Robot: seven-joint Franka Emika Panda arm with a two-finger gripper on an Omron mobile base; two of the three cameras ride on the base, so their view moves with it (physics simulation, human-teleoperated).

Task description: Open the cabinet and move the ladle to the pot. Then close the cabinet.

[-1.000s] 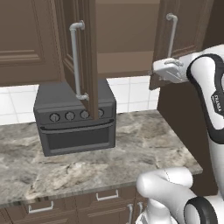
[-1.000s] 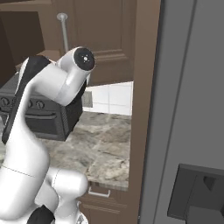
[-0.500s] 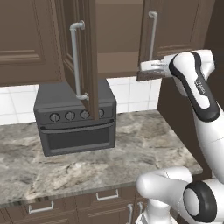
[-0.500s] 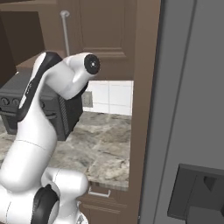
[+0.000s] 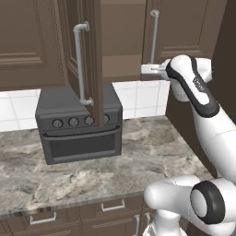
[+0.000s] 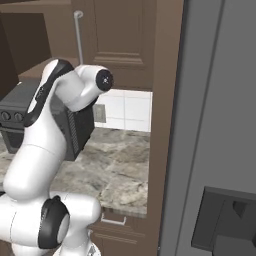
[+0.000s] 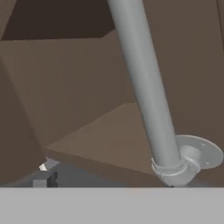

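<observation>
Wood cabinet (image 5: 177, 27), left door swung open, right door shut with gripper (image 5: 148, 69) at its bar handle (image 5: 154, 37): rigid, hinged, probably best gripped mid-bar, smooth metal may slip; jaw state can't tell, ladle unseen.

Toaster oven on a marble counter

The dark grey toaster oven (image 5: 80, 124) sits left of centre on the counter (image 5: 138, 156); white wall tiles (image 5: 143, 99) behind, drawers (image 5: 69, 216) along the bottom.

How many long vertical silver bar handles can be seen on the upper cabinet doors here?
2. One handle is on the left door, swung open over the toaster oven. The other handle is on the right door, just above the gripper.
</observation>
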